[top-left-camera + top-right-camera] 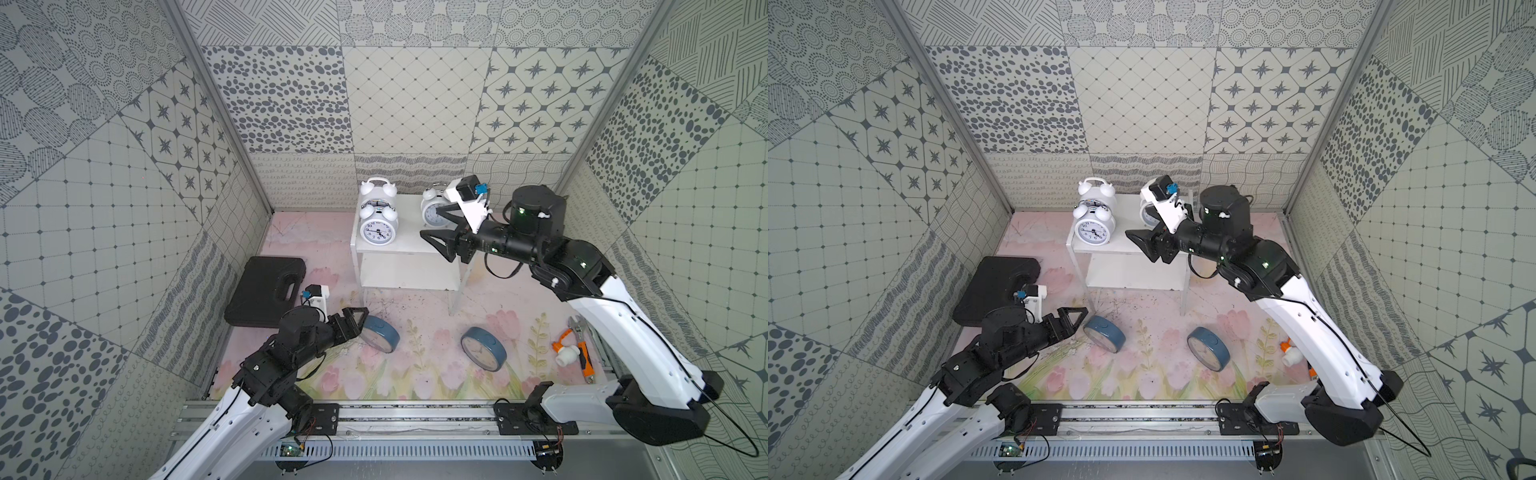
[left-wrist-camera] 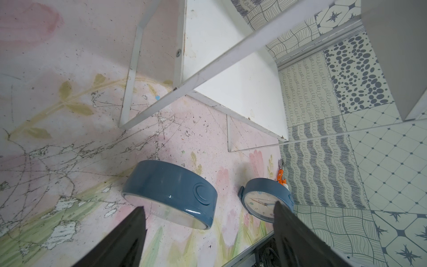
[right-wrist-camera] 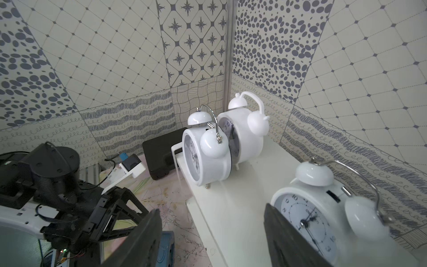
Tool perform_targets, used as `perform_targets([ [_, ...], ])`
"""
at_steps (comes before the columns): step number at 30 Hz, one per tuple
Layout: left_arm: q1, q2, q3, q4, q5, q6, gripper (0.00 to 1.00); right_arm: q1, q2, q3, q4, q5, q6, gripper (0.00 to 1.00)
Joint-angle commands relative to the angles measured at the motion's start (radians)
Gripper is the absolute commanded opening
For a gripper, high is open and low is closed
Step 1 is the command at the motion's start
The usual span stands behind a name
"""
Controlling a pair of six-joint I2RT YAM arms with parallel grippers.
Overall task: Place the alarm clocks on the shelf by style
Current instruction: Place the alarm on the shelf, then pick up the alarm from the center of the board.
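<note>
White clocks (image 1: 379, 228) stand atop the shelf (image 1: 409, 245). The right gripper (image 1: 429, 221) hangs beside one, jaws spread; the left gripper (image 1: 362, 319), jaws spread, hangs beside a blue clock (image 1: 380, 333).

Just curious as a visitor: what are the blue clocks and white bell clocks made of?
Blue clocks: probably glossy moulded plastic, judging by soft highlights on the casing. White bell clocks: shiny white shell, painted metal or plastic, hard to tell; one handle gleams like bare metal.

Grey-patterned tile walls (image 1: 415, 104) enclose a scuffed pink floral floor (image 1: 432, 361).
</note>
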Motion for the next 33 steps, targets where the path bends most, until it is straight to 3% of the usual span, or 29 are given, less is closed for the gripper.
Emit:
perform_targets([
  [1,0.013,0.01,0.028,-0.052,-0.01,0.03,0.89,0.08,-0.113,-0.141,0.012,0.114,0.066,0.74],
  [10,0.013,0.037,0.028,-0.062,-0.043,-0.014,0.88,0.296,-0.315,-0.586,0.082,0.301,0.3,0.69],
  [13,0.012,0.053,0.023,-0.084,-0.062,-0.032,0.88,0.361,-0.316,-0.71,0.135,0.377,0.387,0.68],
  [19,0.012,0.061,-0.014,-0.093,-0.057,-0.052,0.88,0.406,-0.284,-0.921,0.329,0.388,0.568,0.68],
  [26,0.015,0.078,-0.018,-0.154,-0.068,-0.106,0.88,0.488,-0.113,-0.936,0.43,0.42,0.659,0.68],
  [33,0.014,0.095,-0.057,-0.176,-0.05,-0.156,0.86,0.513,-0.079,-0.943,0.454,0.449,0.674,0.71],
])
